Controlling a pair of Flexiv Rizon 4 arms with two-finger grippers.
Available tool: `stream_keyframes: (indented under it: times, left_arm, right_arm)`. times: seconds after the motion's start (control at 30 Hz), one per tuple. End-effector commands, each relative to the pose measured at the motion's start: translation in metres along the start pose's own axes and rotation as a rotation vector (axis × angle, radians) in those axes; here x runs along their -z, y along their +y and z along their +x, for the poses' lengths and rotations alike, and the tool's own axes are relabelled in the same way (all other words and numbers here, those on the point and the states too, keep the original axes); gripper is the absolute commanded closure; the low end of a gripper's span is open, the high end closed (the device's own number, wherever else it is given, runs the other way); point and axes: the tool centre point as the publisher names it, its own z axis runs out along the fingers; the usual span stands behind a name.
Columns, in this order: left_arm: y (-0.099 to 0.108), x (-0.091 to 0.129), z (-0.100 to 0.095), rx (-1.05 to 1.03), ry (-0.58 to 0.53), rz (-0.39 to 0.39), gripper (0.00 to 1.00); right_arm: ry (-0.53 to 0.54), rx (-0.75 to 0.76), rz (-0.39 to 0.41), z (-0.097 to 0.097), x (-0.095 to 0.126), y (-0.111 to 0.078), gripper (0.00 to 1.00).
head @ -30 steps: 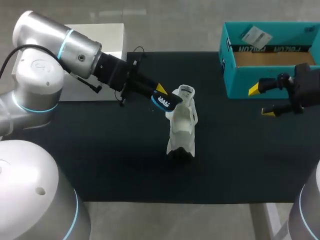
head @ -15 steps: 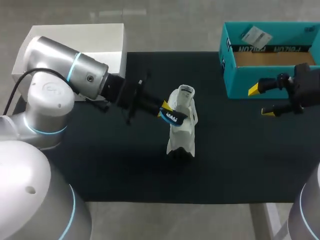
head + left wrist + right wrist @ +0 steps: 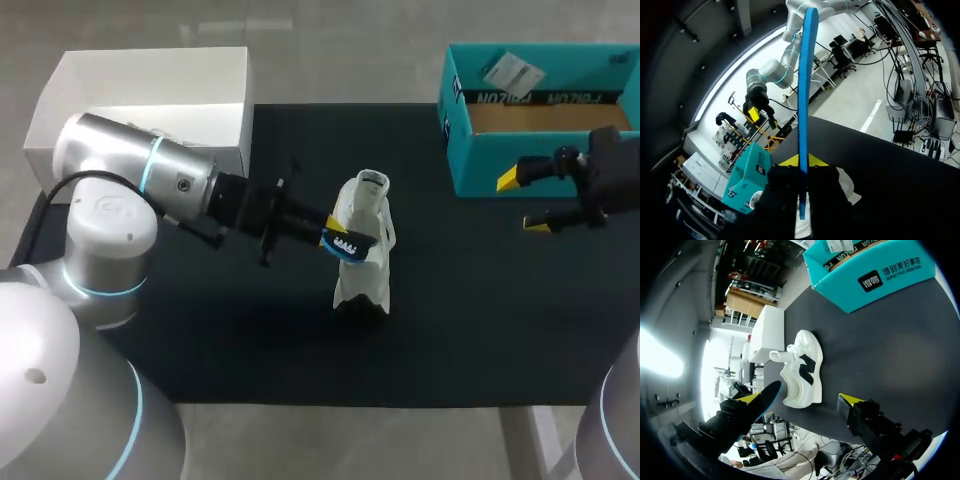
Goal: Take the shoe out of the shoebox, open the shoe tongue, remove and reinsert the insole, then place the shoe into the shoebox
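Surface: a black mat (image 3: 480, 330) covers it, and everything of the task sits on it or at its edge.
Left arm (image 3: 150, 180): comes in from the left and reaches across to the middle of the surface.
Shoebox (image 3: 520, 155): teal, lid off, at the far right corner; no shoe in it, only a paper card (image 3: 510, 70).
White box (image 3: 140, 95): open, at the far left edge, taking no part.
Shoe (image 3: 365, 270): white, out of the shoebox and near the middle of the surface, well apart from the shoebox. In the right wrist view its tongue looks pulled open.
Insole (image 3: 345, 240): blue, at the mouth of the shoe, not seated inside.
Left end effector (image 3: 338, 232): clamped on the insole, which runs edge-on out past the fingers in the left wrist view (image 3: 805, 100).
Right end effector (image 3: 522, 202): fingers apart, holding nothing, hanging just in front of the shoebox.
Progress: unboxing and tongue appear done. The insole is going back in.
Left to do: seat the insole, then put the shoe into the shoebox.
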Motion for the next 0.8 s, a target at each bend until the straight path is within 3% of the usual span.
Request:
stream_keyframes:
  times: [0.03, 0.4, 0.63, 0.8]
  left_arm:
    - [0.014, -0.008, -0.001, -0.008, -0.014, 0.010, 1.00]
    - [0.037, -0.014, 0.000, 0.014, -0.044, -0.027, 1.00]
    - [0.032, -0.004, -0.002, 0.032, -0.060, -0.036, 1.00]
    - [0.015, 0.005, -0.008, 0.028, -0.084, -0.019, 1.00]
  right_arm:
    - [-0.003, -0.001, -0.001, 0.000, 0.000, -0.001, 0.00]
    - [-0.003, -0.001, -0.001, 0.000, 0.000, -0.001, 0.00]
    - [-0.003, -0.001, -0.001, 0.000, 0.000, -0.001, 0.00]
    - [-0.003, -0.001, -0.001, 0.000, 0.000, -0.001, 0.00]
